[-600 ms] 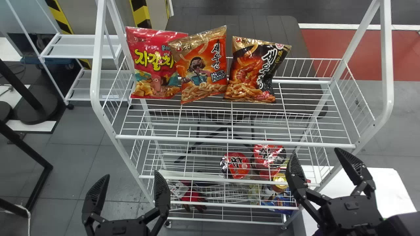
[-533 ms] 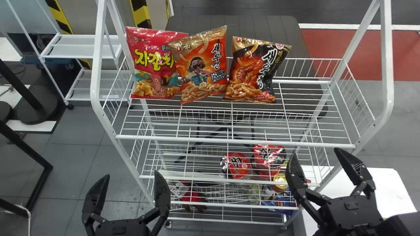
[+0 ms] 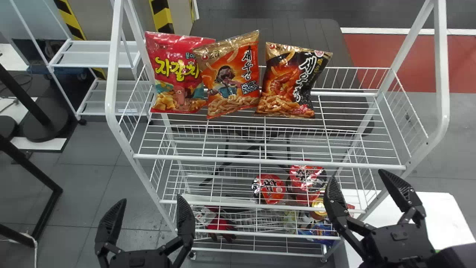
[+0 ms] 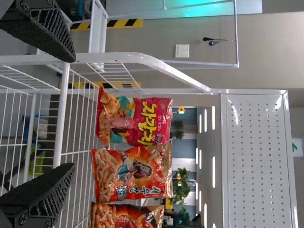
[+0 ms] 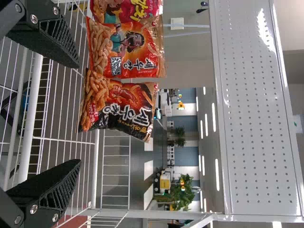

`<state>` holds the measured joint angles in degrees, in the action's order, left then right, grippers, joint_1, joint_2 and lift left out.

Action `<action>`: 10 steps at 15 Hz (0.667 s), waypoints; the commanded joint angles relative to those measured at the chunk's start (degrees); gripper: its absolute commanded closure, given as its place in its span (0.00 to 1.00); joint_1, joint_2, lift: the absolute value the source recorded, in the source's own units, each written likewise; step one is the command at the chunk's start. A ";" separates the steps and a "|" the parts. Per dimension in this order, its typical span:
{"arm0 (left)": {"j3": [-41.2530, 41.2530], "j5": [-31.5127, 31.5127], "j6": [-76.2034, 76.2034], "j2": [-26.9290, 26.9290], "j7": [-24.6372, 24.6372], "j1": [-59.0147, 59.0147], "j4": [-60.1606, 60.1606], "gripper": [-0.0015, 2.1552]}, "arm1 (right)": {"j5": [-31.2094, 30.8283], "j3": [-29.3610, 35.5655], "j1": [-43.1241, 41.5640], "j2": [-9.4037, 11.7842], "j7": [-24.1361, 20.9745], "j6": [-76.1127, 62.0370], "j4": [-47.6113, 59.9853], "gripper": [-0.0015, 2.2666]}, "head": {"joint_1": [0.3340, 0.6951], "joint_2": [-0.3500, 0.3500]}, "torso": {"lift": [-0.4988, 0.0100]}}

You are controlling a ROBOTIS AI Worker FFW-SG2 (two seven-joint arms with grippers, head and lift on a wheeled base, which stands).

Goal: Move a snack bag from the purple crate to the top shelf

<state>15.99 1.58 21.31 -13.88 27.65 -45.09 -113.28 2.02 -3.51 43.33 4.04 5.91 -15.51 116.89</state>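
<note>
Slightly farther right and lower in the head view than in the preceding frame, a white wire rack (image 3: 267,160) bears three snack bags on its top shelf, while the robot's two grippers keep nearly the same spots. The red snack bag (image 3: 177,74) stands at the left end of the row, its edge overlapped by the orange-and-gold snack bag (image 3: 230,80); the black-and-orange snack bag (image 3: 292,82) tilts to the right beside them, its base very near its neighbor's and its top apart. The left gripper (image 3: 151,199), with its fingers spread wide and nothing between them, hangs in front of the rack's lower left side. The right gripper (image 3: 356,175), likewise spread and holding nothing, is poised before the lower right side, near a white tabletop (image 3: 440,214). On the lower levels sit two round red-and-black tubs (image 3: 270,189), a gold-topped container (image 3: 318,207), a blue package (image 3: 322,229) and a red-and-dark item (image 3: 218,224). Behind the rack stands a dark table (image 3: 297,31). Above the bags, in the right wrist view, runs a perforated metal panel (image 5: 256,118).
</note>
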 commanded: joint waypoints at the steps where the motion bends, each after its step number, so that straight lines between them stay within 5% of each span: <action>1: 0.09 0.00 0.18 -0.01 0.30 0.00 0.07 0.00 | 0.00 0.00 0.00 0.00 -0.02 0.00 0.00 0.05 | 1.00 0.55 | 0.98; 10: 0.53 0.09 0.18 -0.19 0.38 -0.18 -0.10 0.00 | 0.00 -0.09 0.26 0.18 -0.02 0.00 0.35 0.04 | 1.00 0.55 | 0.93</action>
<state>16.45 1.64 21.48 -14.05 28.03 -45.24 -113.38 1.99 -3.60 43.57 4.21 5.89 -15.51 117.16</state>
